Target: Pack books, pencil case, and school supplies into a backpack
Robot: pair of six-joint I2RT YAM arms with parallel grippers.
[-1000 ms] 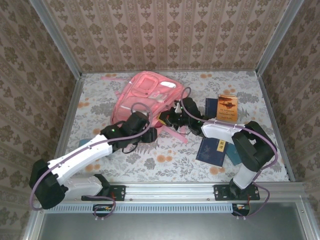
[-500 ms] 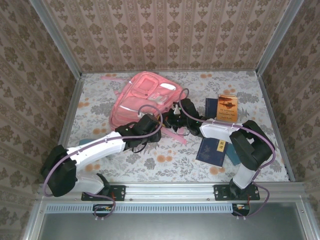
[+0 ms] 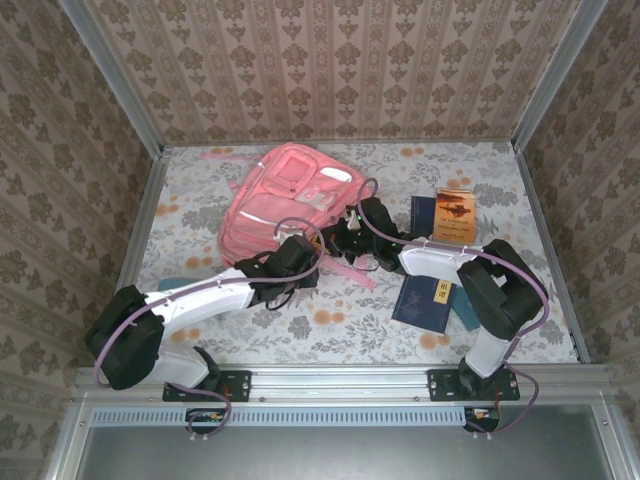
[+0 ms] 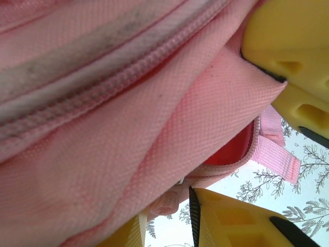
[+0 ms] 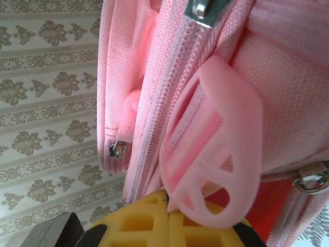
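Note:
The pink backpack lies at the back of the table, its near edge raised. My right gripper is shut on that edge; in the right wrist view its yellow fingers pinch pink fabric beside a zip, behind a rubbery pink loop. My left gripper is at the same edge, just left of it. Its jaws stand a little apart around a pink zipper pull, below a slit showing the red lining. Two navy books and an orange booklet lie to the right.
A teal item lies beside the near navy book, and another teal item shows by the left arm. Pink straps trail from the backpack across the floral tablecloth. Patterned walls enclose the table on three sides.
My left arm has reached right and forward to the backpack's near edge, and its jaws have narrowed. The backpack's front has sunk slightly. The right gripper has kept its hold.

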